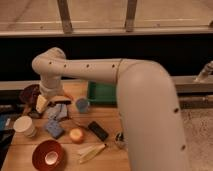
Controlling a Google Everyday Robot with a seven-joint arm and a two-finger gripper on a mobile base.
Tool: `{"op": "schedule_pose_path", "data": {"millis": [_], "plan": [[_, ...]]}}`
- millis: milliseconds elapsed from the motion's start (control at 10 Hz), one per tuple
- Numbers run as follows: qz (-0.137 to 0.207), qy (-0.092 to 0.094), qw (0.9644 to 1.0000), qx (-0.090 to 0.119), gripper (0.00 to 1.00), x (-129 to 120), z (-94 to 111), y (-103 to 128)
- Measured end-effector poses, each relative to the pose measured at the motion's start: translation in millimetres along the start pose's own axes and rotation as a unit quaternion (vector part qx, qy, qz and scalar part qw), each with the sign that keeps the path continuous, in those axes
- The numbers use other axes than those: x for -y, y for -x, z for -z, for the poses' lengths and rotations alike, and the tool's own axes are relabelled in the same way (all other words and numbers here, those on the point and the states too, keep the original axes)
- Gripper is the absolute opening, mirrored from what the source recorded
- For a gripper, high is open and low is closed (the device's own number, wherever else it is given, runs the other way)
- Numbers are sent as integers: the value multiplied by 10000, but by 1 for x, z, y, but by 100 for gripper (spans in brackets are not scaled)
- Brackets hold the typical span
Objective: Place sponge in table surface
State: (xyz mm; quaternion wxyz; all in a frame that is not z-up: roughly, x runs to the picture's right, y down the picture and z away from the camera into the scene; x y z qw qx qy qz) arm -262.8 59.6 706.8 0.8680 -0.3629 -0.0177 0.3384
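Your gripper (50, 102) hangs well above the left part of the tabletop (107, 120), under the bend of the arm, and it is open, with no sponge in its grip. Around it the space is crowded: a dark bowl (29, 93) sits behind, a white cup (24, 126) in front at the left, a blue block (54, 128) just in front, and a blue cup (82, 104) to the right. Keep lifting the open gripper away so that you brush nothing.
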Motion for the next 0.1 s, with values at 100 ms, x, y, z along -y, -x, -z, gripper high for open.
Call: {"op": "schedule_pose_path", "data": {"millis": [100], "plan": [[-27, -141, 9998, 145, 80, 1, 13, -5]]}}
